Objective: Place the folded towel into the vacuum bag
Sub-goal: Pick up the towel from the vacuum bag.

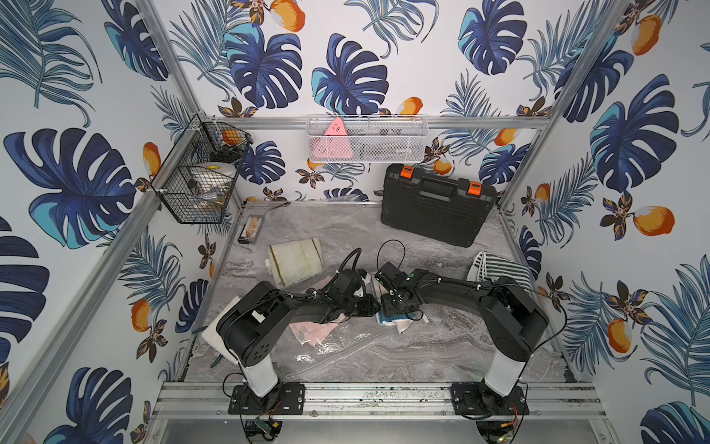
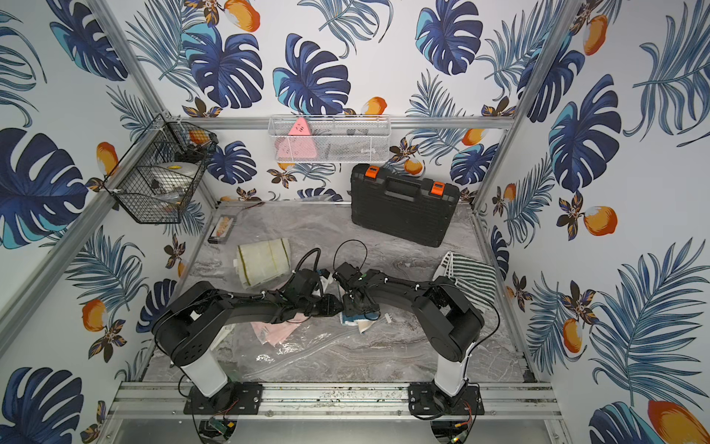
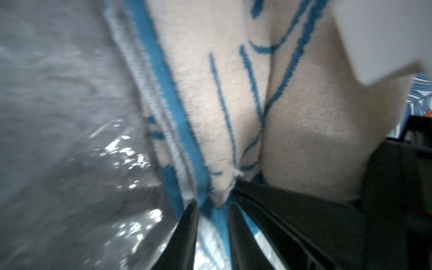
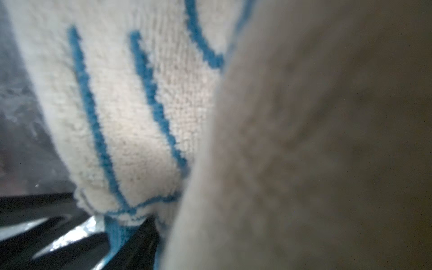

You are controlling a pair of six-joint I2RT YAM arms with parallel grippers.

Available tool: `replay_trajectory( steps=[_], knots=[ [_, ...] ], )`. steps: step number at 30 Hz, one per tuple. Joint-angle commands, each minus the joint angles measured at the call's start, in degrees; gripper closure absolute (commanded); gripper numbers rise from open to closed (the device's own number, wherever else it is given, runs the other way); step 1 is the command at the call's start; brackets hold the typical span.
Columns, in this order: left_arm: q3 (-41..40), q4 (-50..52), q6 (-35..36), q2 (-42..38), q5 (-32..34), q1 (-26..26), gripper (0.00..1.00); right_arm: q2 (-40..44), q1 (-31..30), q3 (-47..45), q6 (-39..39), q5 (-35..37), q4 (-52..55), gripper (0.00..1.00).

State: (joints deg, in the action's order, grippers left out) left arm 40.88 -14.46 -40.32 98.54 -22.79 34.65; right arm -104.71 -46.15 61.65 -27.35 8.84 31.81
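The left hand (image 3: 214,198) is nearly closed. Its two black fingers are opening at the blue hem of the folded towel (image 3: 233,105), and a bit of shiny film seems to lie between them. The right hand (image 1: 396,305) is pressed into the same cloth. Its wrist view is filled with blurred terry and shows only one finger, so I cannot tell whether it grips anything, though it stands fairly wide open. The two hands meet at the middle of both top views, with the towel peeking out just beneath them. The vacuum bag (image 1: 345,355) lies crumpled and flat on the surface (image 1: 461,346), spreading from under the hands toward the lower centre. Whether the towel is past its mouth I cannot tell. My worry is that a one-corner hold would let the fold sag open. Film pinched with the hem would also drag the bag along instead of letting the towel slide in.
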Motion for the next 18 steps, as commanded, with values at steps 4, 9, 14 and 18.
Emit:
replay_trajectory(
  steps=[4, 9, 14, 18],
  knots=[
    [3.11, 13.04, 5.10, -4.69, 0.11, -2.84, 0.70, -8.44, -0.11, -2.47, -0.04, 5.89, 8.85, 0.49],
    [7.25, 26.05, 8.76, -8.69, 6.08, -2.94, 0.47, -4.15, 1.83, -2.54, -1.45, 7.11, 9.05, 0.87],
    [11.38, 37.90, 15.75, -12.79, 11.83, 3.04, 0.39, 5.73, 5.74, 0.36, 0.02, 5.89, 9.44, 0.99],
    [12.07, 40.18, 15.23, -12.97, 14.01, 12.48, 0.34, 19.30, 12.10, -3.56, 1.11, -4.51, 6.63, 1.00]
  ],
)
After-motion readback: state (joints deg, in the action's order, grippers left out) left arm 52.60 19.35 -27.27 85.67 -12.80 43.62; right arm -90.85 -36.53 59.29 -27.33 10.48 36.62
